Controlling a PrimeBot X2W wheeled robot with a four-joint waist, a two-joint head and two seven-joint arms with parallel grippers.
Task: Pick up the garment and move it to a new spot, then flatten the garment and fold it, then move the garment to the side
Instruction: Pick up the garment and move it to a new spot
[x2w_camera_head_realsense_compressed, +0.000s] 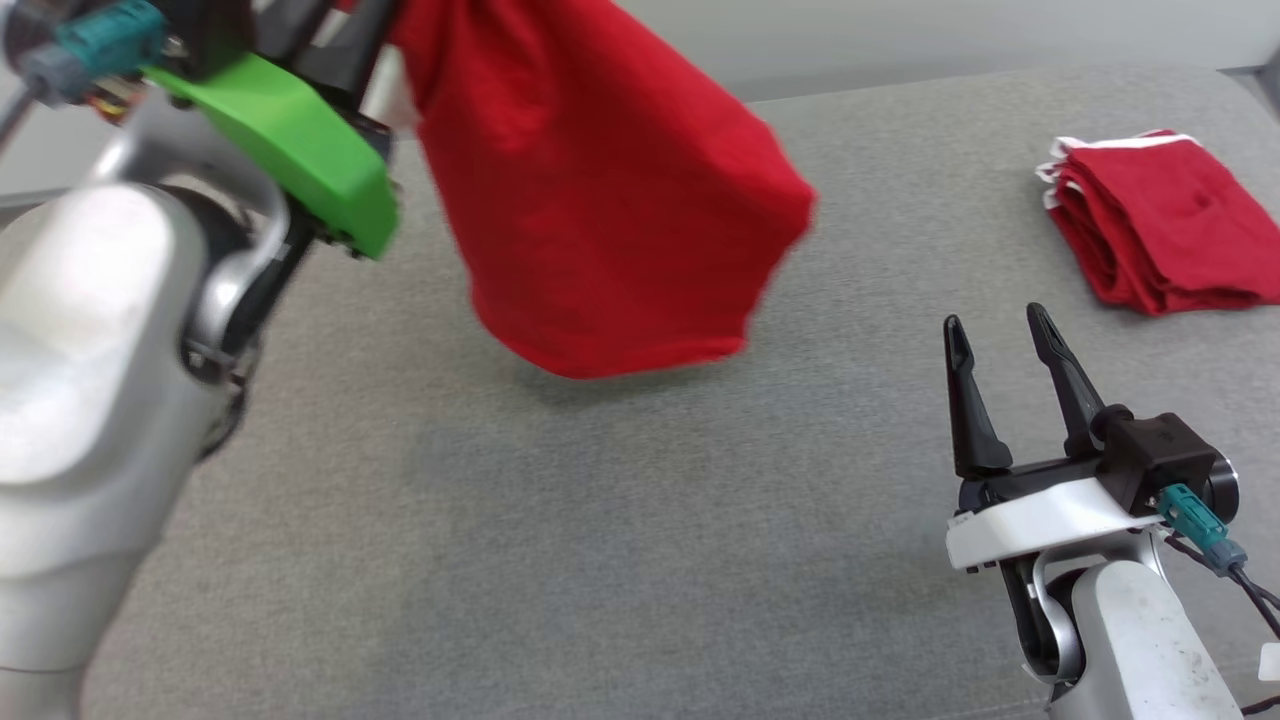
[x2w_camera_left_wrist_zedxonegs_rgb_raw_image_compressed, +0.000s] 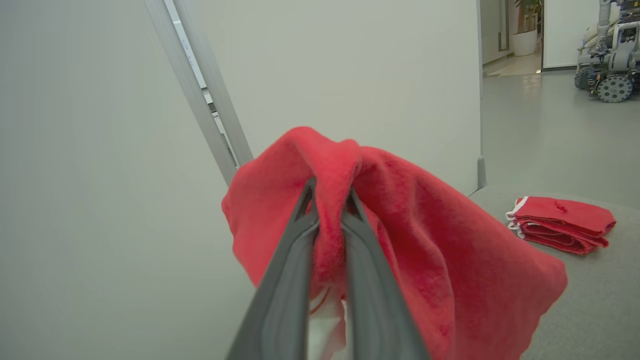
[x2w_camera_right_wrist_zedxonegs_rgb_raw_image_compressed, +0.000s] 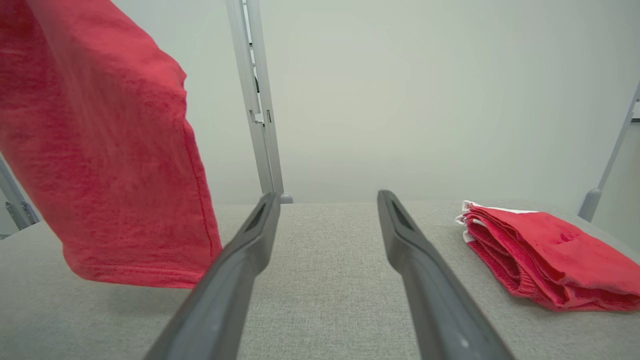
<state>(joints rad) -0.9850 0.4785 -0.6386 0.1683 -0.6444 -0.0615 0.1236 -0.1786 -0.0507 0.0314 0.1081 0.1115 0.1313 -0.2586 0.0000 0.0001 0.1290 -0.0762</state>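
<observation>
Hanging at the upper left of the head view, the red garment (x2w_camera_head_realsense_compressed: 600, 200) is pinched by its bunched top between the pressed-together fingers of the left claw (x2w_camera_left_wrist_zedxonegs_rgb_raw_image_compressed: 330, 190), with its hem just clear of the grey worktop (x2w_camera_head_realsense_compressed: 600, 550). The right claw (x2w_camera_head_realsense_compressed: 993, 318) sits at lower right, fingers spread, holding nothing. Open grey surface stretches between hem and claw. A folded red stack (x2w_camera_head_realsense_compressed: 1160, 220) lies near the far right edge. The left wrist view adds another wheeled robot (x2w_camera_left_wrist_zedxonegs_rgb_raw_image_compressed: 607, 50) at its upper right.
</observation>
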